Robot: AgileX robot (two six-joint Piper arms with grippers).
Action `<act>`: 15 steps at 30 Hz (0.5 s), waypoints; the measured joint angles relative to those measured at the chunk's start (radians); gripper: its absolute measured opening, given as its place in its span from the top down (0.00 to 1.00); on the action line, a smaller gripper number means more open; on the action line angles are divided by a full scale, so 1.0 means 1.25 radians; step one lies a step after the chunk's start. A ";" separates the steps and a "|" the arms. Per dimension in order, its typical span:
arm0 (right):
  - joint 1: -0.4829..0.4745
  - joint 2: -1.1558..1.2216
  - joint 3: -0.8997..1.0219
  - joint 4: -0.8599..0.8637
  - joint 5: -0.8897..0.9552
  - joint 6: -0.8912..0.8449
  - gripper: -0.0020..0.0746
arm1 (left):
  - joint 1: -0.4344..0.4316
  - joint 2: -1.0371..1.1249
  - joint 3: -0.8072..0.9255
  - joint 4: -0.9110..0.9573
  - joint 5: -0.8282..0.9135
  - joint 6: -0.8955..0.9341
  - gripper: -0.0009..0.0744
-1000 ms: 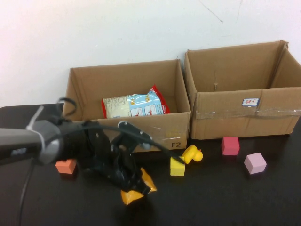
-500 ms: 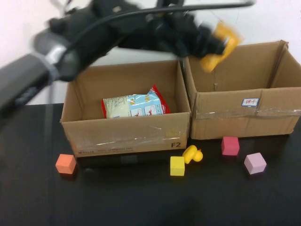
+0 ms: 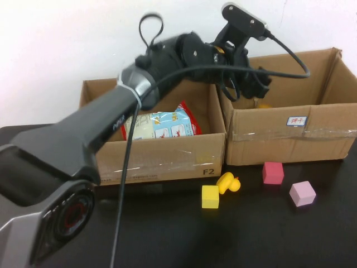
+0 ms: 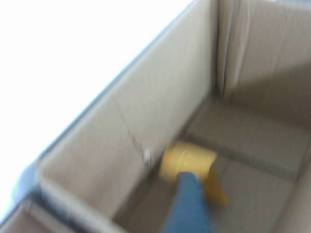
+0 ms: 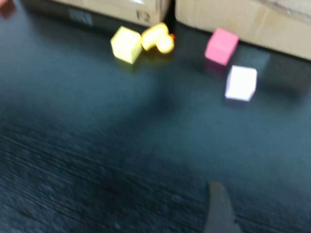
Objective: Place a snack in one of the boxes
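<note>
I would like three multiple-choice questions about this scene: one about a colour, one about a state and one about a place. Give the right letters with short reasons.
1. What colour is the cube next to the duck?
A. pink
B. yellow
C. lilac

2. In what state is the left box?
A. open, with a snack bag lying in it
B. open and bare
C. shut by its flaps

3. Where is the left gripper?
A. low over the duck
B. inside the left box
C. over the right box

Answers:
1 B: the yellow cube sits right by the duck.
2 A: the white, blue and red bag lies against the box's back wall.
3 C: the left arm reaches across to the right box, and a yellow snack shows inside it, under the gripper.

The right gripper is over the dark table, as only its wrist view shows.
</note>
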 joint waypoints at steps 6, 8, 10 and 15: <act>0.000 -0.001 0.024 -0.005 0.032 -0.035 0.61 | -0.013 -0.055 -0.093 0.355 0.319 -0.241 0.86; 0.000 -0.007 0.053 -0.005 0.023 -0.043 0.74 | -0.020 -0.088 -0.116 0.458 0.400 -0.315 0.92; 0.000 -0.021 0.084 -0.005 0.002 -0.044 0.86 | -0.023 -0.130 -0.123 0.549 0.457 -0.379 0.95; 0.000 -0.086 0.140 0.011 -0.061 -0.044 0.96 | -0.024 -0.279 -0.087 0.621 0.494 -0.424 0.98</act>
